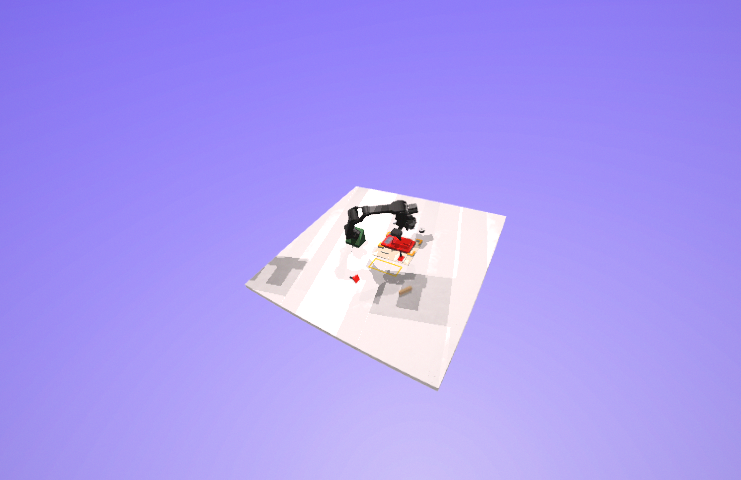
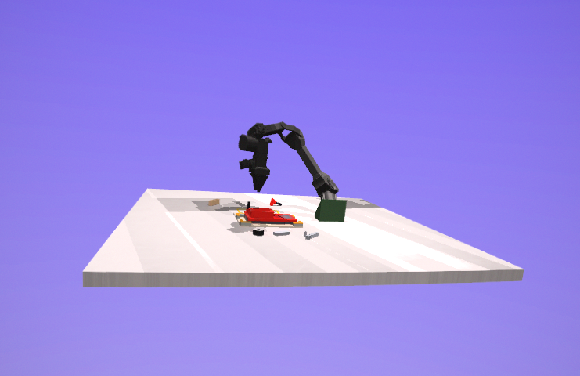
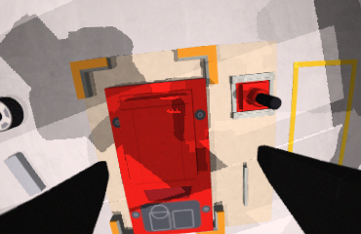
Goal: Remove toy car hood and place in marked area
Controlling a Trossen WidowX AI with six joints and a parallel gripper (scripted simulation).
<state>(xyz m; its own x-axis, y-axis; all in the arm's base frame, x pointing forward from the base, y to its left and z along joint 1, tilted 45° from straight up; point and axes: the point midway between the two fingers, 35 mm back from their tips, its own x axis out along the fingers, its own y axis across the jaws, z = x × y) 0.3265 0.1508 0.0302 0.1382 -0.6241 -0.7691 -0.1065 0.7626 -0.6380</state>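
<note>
Your tool (image 3: pixel 180 187) is spread wide with nothing in it, hanging above the red toy car (image 3: pixel 159 151). The car sits on its tan board (image 3: pixel 237 141) on the surface (image 2: pixel 174 247), long axis running near-to-far in the wrist view (hood still on). The yellow marked area (image 3: pixel 325 104) lies right of it.

Red toy car (image 3: pixel 159 146), yellow-outlined marked area (image 3: pixel 296 97), green arm base (image 2: pixel 331 211)

Red toy car (image 3: pixel 159 151) lies flat, hood (image 3: pixel 156 138) still attached.
</note>
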